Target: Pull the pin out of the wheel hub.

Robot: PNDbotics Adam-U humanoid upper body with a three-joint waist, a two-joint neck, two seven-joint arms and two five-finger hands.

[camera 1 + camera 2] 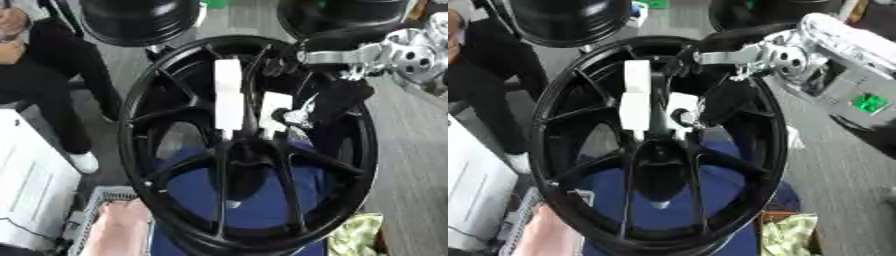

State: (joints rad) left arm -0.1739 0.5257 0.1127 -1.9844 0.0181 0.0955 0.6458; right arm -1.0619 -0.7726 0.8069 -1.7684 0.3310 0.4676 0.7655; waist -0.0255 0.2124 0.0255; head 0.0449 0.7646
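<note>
- Where the spokes meet, the black wheel (249,145) lies face up, with white blocks (229,95) fixed above its hub (245,160).
- Right hand (337,100) reaches in from upper right, fingers at the rightmost white block; whether they clamp it, cannot tell.
- A pink cloth lies in a basket by the lower-left rim.
</note>
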